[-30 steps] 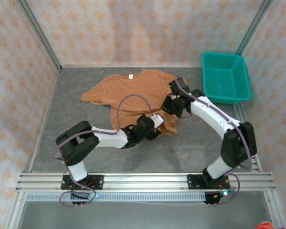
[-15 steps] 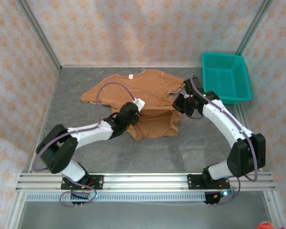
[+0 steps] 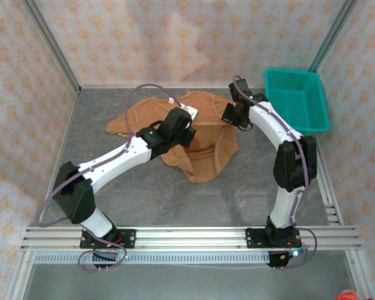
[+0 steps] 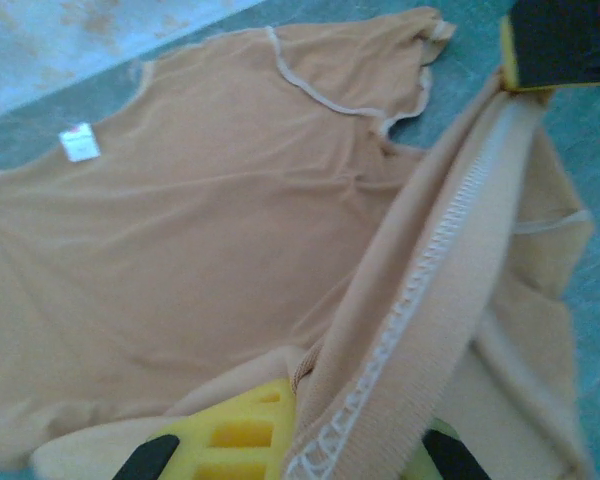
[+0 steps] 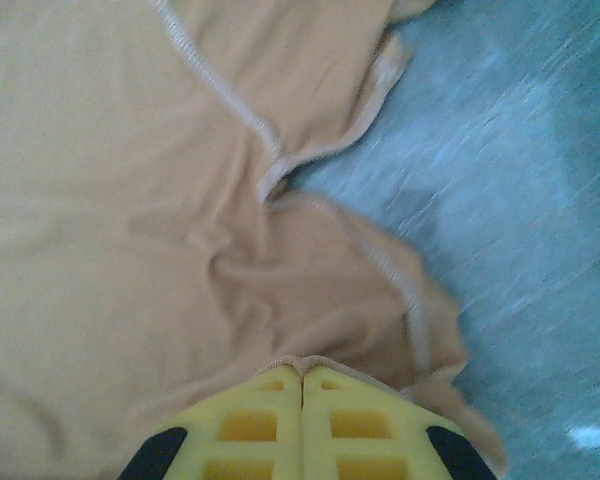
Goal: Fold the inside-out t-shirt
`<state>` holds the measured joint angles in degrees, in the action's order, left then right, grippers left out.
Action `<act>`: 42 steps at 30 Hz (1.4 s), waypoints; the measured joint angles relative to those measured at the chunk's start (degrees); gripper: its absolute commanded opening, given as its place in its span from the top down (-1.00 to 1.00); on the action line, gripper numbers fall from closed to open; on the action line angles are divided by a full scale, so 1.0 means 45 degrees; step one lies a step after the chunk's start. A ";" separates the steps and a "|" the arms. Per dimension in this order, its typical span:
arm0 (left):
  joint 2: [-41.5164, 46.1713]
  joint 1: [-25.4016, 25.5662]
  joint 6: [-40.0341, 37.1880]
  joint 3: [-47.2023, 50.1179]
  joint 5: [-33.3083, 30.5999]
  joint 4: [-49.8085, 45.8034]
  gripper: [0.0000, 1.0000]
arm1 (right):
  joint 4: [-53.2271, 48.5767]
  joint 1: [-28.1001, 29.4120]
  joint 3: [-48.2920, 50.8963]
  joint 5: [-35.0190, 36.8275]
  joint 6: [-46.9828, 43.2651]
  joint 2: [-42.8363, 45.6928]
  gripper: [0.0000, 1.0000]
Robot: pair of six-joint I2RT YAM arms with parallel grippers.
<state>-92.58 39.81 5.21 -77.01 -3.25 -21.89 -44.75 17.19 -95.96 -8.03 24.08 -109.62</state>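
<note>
The inside-out t-shirt [image 3: 203, 164] is tan and lies on the grey table, its lower part lifted and draped between my two grippers. My left gripper [image 3: 182, 125] is shut on the stitched hem [image 4: 420, 290], which runs taut from its yellow fingers [image 4: 230, 440] up to the right gripper [image 4: 555, 40]. The small white label [image 4: 78, 142] shows near the collar. My right gripper [image 3: 229, 114] hangs over the shirt's right side, near the sleeve. Its yellow fingers [image 5: 250, 425] are pressed together, shut on a fold of the shirt's edge [image 5: 302, 364].
A teal mesh basket [image 3: 297, 100] stands at the back right corner, just right of the right arm. Patterned walls close in the grey table [image 3: 112, 187] on three sides. An aluminium rail [image 3: 187, 237] runs along the near edge.
The left gripper closed on the bottom hem and carried it away from me toward the collar. The right gripper moved the same way, and the shirt's lower half rose off the table.
</note>
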 measured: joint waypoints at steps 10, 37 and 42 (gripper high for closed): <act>-0.2424 -0.0053 0.1515 -0.2176 0.1695 -0.2807 1.00 | 0.0010 -0.0155 0.2788 0.0801 -0.0170 0.1783 0.46; -0.1642 -0.0408 0.4386 -0.5217 0.2846 -0.5518 1.00 | 1.6330 0.4439 0.7504 0.0967 0.6091 -0.1326 0.22; -0.1025 -0.0058 0.5561 -0.6266 0.2827 -0.5557 1.00 | 1.5120 0.4517 0.4347 0.1360 0.6081 -0.2171 -0.36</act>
<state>-97.19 39.55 30.24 -105.21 9.47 -46.89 23.29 37.52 -76.40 -1.91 51.44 -119.39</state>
